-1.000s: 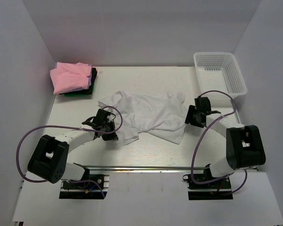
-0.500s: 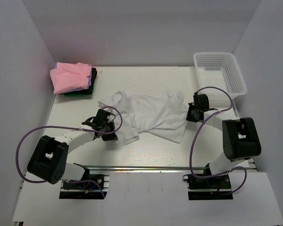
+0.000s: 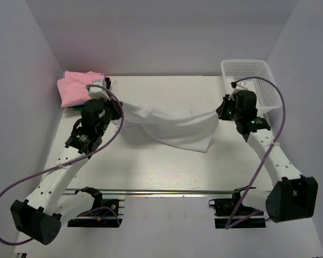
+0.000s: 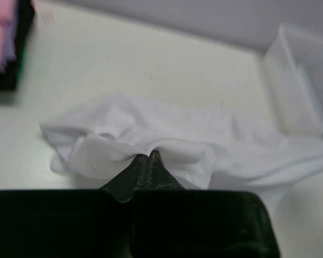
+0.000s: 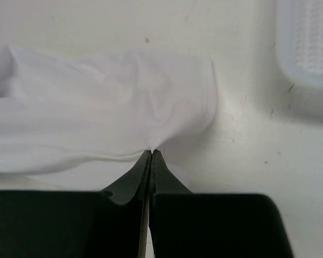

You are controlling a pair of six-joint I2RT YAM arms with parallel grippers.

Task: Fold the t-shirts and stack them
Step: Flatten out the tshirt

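White cloth sags between the two hands. The white t-shirt (image 3: 172, 126) is pinched at one edge by the left hand (image 3: 117, 113) and at the opposite edge by the right hand (image 3: 220, 114). Each wrist view shows the fingers pressed together on a small bunch of fabric. The shirt's lowest fold droops toward the worktop (image 3: 167, 172); whether it touches cannot be told. Beyond the left hand and to its outer side, the pink t-shirt (image 3: 78, 88) lies folded on top of the dark folded shirts (image 4: 11, 70). Just beyond the right hand, on its outer side, stands the white mesh basket (image 3: 270, 92).
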